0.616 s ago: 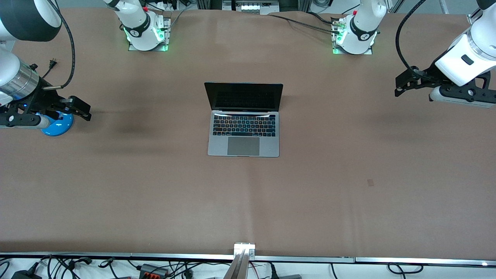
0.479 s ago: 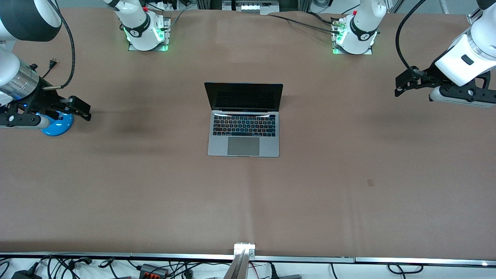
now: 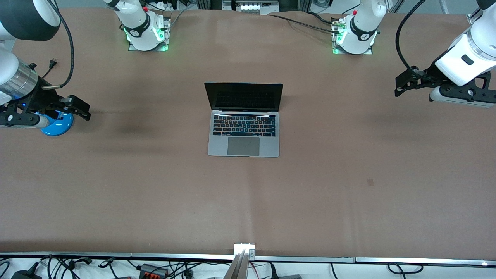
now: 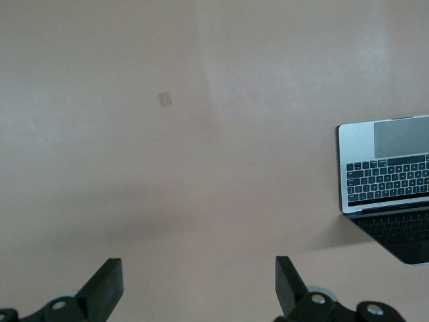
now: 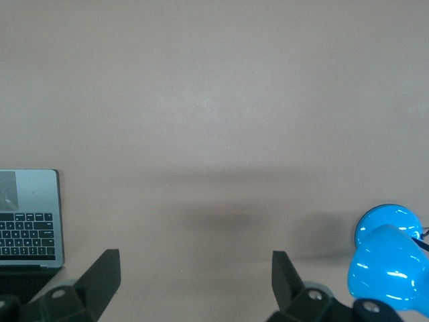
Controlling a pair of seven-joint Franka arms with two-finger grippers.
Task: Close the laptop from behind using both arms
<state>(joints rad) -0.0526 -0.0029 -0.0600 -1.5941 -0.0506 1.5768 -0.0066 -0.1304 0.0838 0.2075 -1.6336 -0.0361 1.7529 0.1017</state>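
Laptop (image 3: 243, 119) sits open mid-table, its slim grey metal base toward the front camera and its black screen upright on the side toward the arm bases. I read both grippers as well apart from it, each spread wide and holding nothing: the right gripper (image 3: 79, 109) over a glossy blue object (image 3: 58, 123) at its end, the left gripper (image 3: 401, 86) over bare brown table (image 3: 348, 186). Neither looks clearly nearer.
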